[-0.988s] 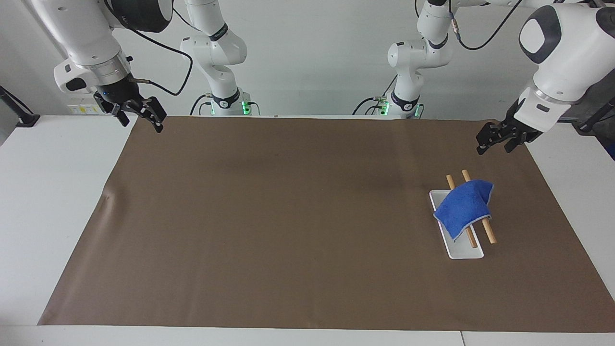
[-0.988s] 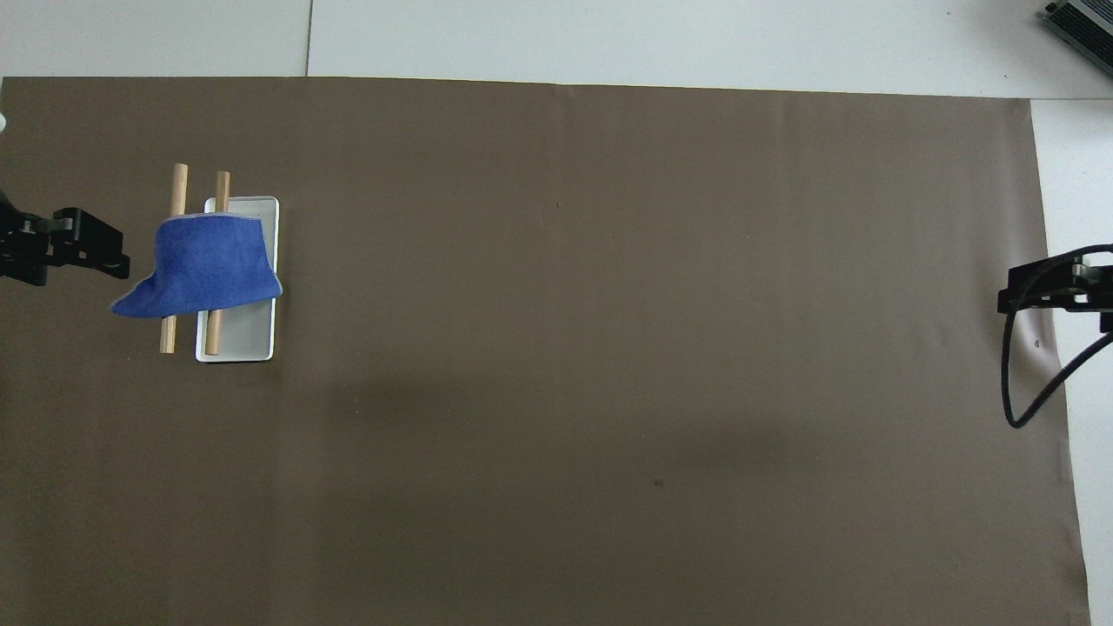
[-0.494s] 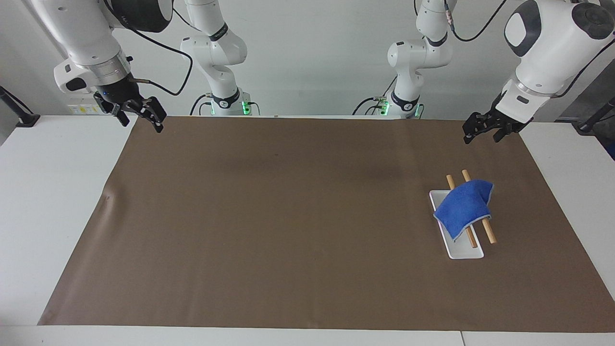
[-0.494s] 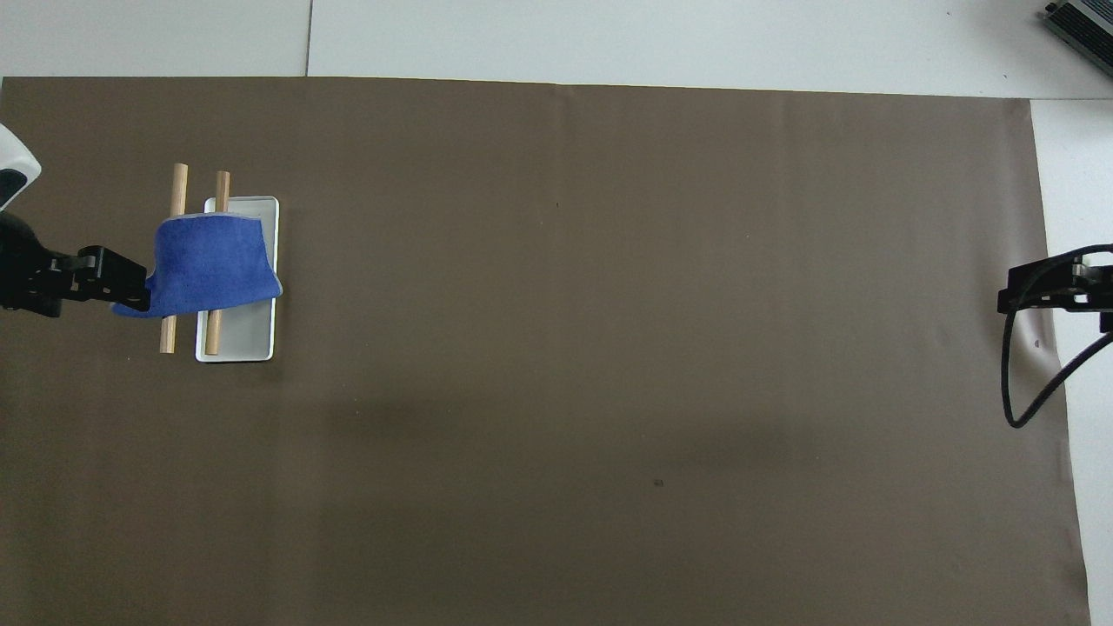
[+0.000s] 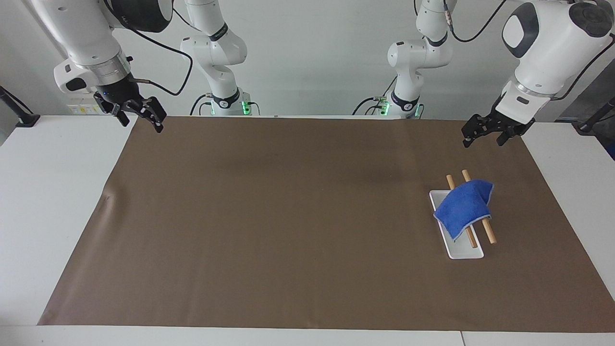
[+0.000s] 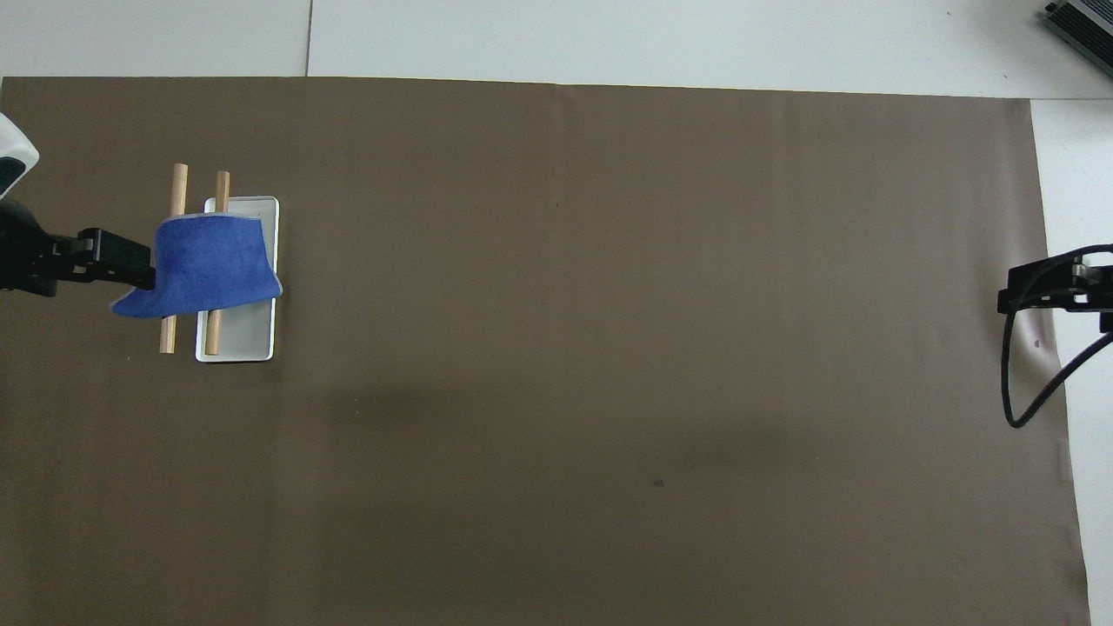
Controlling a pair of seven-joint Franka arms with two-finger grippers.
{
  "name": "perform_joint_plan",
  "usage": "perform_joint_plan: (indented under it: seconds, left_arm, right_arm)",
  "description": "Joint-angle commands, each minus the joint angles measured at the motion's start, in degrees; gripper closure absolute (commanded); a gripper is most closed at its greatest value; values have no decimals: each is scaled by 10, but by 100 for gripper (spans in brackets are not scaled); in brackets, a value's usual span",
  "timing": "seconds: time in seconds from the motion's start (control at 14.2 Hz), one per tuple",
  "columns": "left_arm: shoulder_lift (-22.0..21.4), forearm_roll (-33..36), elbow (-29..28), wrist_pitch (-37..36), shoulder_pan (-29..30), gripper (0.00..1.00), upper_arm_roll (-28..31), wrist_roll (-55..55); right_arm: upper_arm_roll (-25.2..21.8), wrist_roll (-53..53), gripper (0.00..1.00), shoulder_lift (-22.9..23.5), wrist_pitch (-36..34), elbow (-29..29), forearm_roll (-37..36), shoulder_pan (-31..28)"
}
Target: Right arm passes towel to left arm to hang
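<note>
Blue towel [image 5: 464, 207] draped over two wooden rods [image 5: 487, 231].

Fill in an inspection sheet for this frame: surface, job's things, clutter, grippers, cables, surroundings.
Surface: brown mat on a white table.
Job's things: small bright blue terry towel draped over two wooden dowels above a white rectangular tray, toward the left arm's end.
Clutter: nothing seen.
Grippers: left gripper open, raised over the mat, clear of the towel; right gripper open, waiting above the mat's corner.
Cables: black cable looping to the right arm's wrist.
Surroundings: plain white wall.
</note>
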Motion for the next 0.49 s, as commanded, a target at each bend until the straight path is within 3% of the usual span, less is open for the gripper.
perform_joint_plan:
  seconds: [0.0, 0.42]
  left_arm:
    - [-13, 9, -18, 16, -1, 0, 2, 0]
    - [-13, 9, -19, 16, -1, 0, 2, 4]
  right_arm:
    - [-4, -11, 0, -12, 3, -12, 10, 1]
    - [10, -27, 0, -12, 4, -13, 10, 2]
